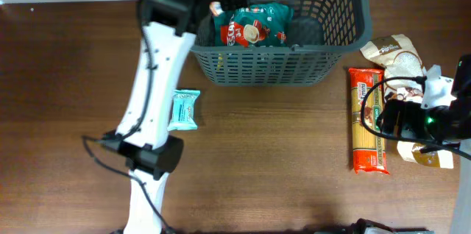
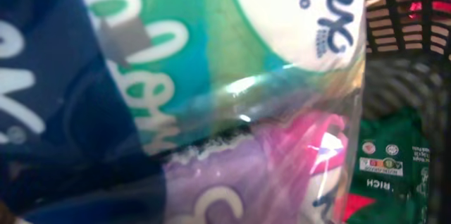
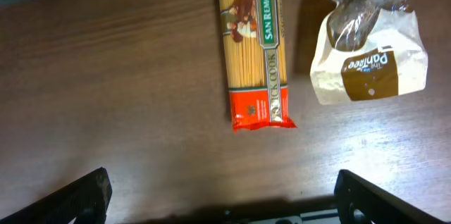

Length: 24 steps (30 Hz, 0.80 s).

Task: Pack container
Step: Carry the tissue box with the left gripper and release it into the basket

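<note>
The container (image 1: 272, 66) runs long left-right, mouth up; right pincer (image 3: 222, 197) gapes, left pincer (image 1: 223, 0) nearly closed on a packet.

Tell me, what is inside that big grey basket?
A green Nescafé packet lies in the basket, with an orange-and-white packet at its left. The left arm covers the basket's far-left corner, so anything under it is hidden.

1. The table (image 1: 280, 160) is dark brown wood grain, smooth with a soft sheen.
2. The basket (image 1: 265, 68) is dark grey plastic, matt.
3. The pasta pack (image 3: 255, 48) is clear, glossy film with printed labels.
4. The bag (image 3: 370, 65) is thin, crinkled film, clear above and printed white below.
5. The tissue pack (image 2: 211, 76) wears shiny plastic wrap that catches bright glints.
6. The green pouch (image 1: 257, 26) looks glossy.
</note>
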{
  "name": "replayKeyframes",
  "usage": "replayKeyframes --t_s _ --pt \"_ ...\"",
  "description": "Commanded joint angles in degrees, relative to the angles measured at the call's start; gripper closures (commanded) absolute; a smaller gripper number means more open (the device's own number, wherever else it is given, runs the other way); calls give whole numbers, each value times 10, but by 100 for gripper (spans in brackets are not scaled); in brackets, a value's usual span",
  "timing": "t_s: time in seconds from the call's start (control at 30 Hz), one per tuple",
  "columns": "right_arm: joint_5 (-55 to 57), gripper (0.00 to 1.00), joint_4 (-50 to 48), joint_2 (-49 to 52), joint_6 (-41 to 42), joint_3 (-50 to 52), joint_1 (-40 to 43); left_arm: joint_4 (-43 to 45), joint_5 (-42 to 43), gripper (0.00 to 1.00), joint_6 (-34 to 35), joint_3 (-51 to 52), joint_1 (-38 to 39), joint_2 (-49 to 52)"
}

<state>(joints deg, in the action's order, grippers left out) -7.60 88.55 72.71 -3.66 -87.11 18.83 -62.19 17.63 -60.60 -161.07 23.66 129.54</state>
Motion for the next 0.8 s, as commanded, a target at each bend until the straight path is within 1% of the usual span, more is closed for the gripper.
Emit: replayKeyframes --t_s 0.0,0.13,0.37,0.57,0.77 --pt "-8 1 5 1 1 -9 3 17 6 98 -19 0 7 36" --pt "-8 1 6 1 1 -9 3 32 6 98 -19 0 14 77" --pt "-8 1 6 1 1 -9 3 30 6 98 -19 1 16 122" --pt "-8 1 7 1 1 -9 3 21 6 99 -19 2 16 140" --pt "-8 1 7 1 1 -9 3 20 1 98 -19 27 16 141"
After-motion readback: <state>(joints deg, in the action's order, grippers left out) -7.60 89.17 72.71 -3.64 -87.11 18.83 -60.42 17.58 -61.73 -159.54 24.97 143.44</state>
